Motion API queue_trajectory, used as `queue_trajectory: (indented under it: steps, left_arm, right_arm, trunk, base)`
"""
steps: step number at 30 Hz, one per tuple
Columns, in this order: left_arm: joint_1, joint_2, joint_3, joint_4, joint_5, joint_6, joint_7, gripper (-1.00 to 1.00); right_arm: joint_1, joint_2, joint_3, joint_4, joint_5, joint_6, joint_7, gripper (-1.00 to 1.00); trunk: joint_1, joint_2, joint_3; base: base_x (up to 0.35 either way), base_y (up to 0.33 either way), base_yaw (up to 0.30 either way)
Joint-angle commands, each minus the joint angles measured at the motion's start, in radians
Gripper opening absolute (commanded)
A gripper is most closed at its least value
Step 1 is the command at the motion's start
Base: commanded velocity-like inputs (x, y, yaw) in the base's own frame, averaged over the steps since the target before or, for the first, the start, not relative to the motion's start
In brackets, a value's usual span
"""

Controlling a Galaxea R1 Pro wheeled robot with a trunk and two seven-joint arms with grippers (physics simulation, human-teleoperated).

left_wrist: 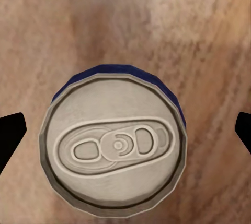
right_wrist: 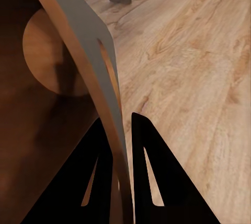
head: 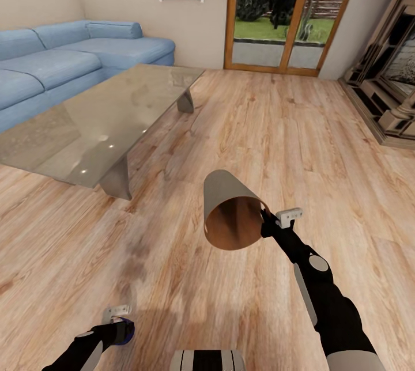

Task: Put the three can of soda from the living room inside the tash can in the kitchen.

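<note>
Head view showed the right end effector (head: pixel 270 222) pinching the tilted trash can (head: pixel 230 218) by its rim while the left end effector (head: pixel 118 319) clasped the blue soda can (left_wrist: pixel 116 148), probably next to drop inside.

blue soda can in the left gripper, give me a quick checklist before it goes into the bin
1. Dark blue soda can with grey metal top sits between the left gripper fingers: ok, though firm contact cannot be told.
2. Right gripper clamped on the wall of the pale grey tapered bin with brown inside: ok.
3. Bin lifted off the light wood floor, lying tilted with its mouth toward the robot: ok for reaching in.
4. Can lined up with the bin mouth: not ok, it is low and to the left.
5. Bin contents: no cans seen inside.
</note>
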State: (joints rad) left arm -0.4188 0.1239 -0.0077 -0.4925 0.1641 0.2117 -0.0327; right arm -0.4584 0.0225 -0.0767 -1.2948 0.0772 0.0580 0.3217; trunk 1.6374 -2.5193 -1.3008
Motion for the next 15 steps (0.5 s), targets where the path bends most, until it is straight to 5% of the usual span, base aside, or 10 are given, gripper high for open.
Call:
queue_trajectory:
  steps: [1, 15]
  left_arm:
    - [0.0, 0.0, 0.0, 0.0, 0.0, 0.0, 0.0, 1.0]
    - [0.0, 0.0, 0.0, 0.0, 0.0, 0.0, 0.0, 1.0]
  right_arm:
    - [0.0, 0.0, 0.0, -0.001, -0.009, 0.001, 0.006, -1.0]
    - [0.0, 0.0, 0.005, -0.001, -0.009, 0.002, 0.005, -1.0]
  trunk:
    - [0.0, 0.0, 0.0]
    - [0.0, 0.0, 0.0]
  base:
    - [0.0, 0.0, 0.0]
    - [0.0, 0.0, 0.0]
